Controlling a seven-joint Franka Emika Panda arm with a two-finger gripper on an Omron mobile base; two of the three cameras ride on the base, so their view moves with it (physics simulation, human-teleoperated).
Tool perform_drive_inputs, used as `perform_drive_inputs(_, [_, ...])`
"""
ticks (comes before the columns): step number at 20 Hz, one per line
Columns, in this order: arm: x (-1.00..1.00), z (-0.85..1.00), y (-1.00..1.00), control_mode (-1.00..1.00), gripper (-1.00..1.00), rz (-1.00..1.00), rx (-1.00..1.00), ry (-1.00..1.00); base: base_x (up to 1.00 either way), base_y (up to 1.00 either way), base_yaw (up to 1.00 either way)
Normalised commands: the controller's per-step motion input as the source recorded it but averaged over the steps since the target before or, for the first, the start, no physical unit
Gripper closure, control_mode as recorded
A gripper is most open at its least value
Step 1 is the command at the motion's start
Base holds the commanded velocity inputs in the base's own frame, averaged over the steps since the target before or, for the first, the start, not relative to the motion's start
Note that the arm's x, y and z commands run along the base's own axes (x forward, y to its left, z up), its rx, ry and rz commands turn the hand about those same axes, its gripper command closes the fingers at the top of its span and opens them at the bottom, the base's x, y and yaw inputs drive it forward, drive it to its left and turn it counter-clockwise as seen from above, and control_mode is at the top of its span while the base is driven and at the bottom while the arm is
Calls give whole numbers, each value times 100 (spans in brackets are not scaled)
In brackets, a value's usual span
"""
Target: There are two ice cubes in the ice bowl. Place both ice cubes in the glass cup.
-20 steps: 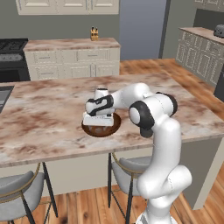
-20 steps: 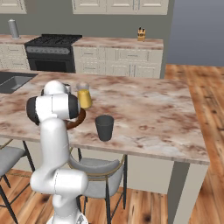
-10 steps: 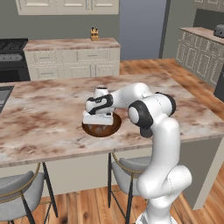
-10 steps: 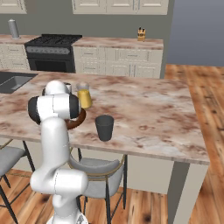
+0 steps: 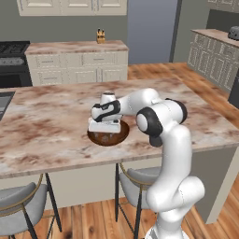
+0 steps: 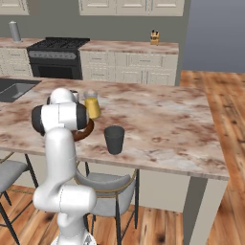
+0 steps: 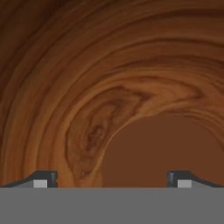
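Over the wide, shallow bowl of dark reddish-brown wood [image 5: 108, 136], which sits on the marble-patterned island counter [image 5: 46, 126] close to its near edge, the white arm's hand is lowered into the vessel. The two-finger gripper [image 7: 109, 177] has its dark fingertips [image 7: 43, 176] standing far apart, and between them lies only ringed wood grain of the bowl's inside [image 7: 109, 87], seen from very close; nothing is clamped. The hand covers part of the bowl in the left base view, and the ice cubes cannot be told for certain there.

Just behind the bowl, on its far side, stands a clear jar of yellow liquid [image 6: 92, 105], partly hidden by the arm's shoulder and forearm in the right base view. To the bowl's right in that view, near it and also close to the counter's front edge, stands the plain dark grey tumbler [image 6: 114, 139], upright and apart from the bowl. The arm's bulky dark-jointed elbow [image 5: 158, 119] hangs between the base and the bowl, clear of the bowl's right rim.

Below the bowl's edge of the counter, grey-cushioned stools [image 5: 18, 205] are tucked underneath. Well beyond the bowl, against the back wall, run cream cabinets, a black stove [image 6: 60, 45] and a small knife block [image 5: 100, 36].
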Motion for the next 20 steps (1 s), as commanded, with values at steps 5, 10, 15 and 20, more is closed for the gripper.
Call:
perform_drive_inputs(5, [-7,0,0,-100,-100,0,0,0,0,0,0])
perform_drive_inputs(10, [-37,-9,0,-100,-100,0,0,0,0,0,0])
perform_drive_inputs(15, [-18,-19,0,-100,-100,0,0,0,0,0,0])
perform_drive_inputs(20, [10,0,0,-100,-100,0,0,-3,0,0,0])
